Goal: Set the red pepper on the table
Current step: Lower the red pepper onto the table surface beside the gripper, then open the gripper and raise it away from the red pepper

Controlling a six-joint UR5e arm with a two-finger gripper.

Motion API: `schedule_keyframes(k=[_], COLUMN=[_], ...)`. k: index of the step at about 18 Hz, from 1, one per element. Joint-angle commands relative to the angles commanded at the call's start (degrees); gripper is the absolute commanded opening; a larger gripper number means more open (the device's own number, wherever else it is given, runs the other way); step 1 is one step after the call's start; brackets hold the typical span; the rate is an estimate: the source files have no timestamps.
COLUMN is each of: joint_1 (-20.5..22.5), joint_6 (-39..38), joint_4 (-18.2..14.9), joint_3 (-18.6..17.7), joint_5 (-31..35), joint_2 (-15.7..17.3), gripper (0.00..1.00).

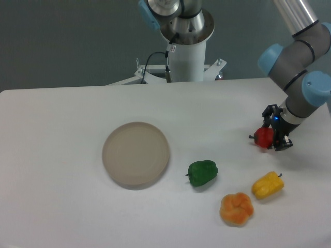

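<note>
- Nearest the camera, an orange pepper (pixel 237 208) and a yellow pepper (pixel 267 185) lie on the table (pixel 62 119).
- A green pepper (pixel 202 172) lies beside a round plate (pixel 136 154).
- Farther right, my end effector (pixel 271 136) is clamped around the red pepper (pixel 264 137), low over the table.

The gripper (pixel 272 135), closed around the red pepper (pixel 264 137), sits at the table's (pixel 62 206) right side. Near of it the yellow pepper (pixel 267 185), orange pepper (pixel 237 208) and green pepper (pixel 202 172) form a loose barrier. The plate (pixel 136 153) occupies the centre-left. White surface lies open between plate and gripper, and along the far edge.
</note>
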Motion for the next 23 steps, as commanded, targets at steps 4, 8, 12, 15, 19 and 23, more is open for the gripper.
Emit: schedule_keyframes(k=[4, 8, 12, 15, 19, 23], joint_1=[0.0, 0.0, 0.0, 0.0, 0.1, 0.1], joint_6=[0.0, 0.3, 0.4, 0.4, 0.7, 0.8], joint_4=[0.0, 0.1, 0.1, 0.1, 0.1, 0.1], joint_3=[0.0, 0.0, 0.0, 0.0, 0.2, 0.4], joint_5=[0.0, 0.0, 0.0, 0.0, 0.0, 0.0], joint_2=[0.0, 0.0, 0.0, 0.0, 0.0, 0.0], gripper=[0.41, 0.49, 0.5, 0.58, 0.71, 0.87])
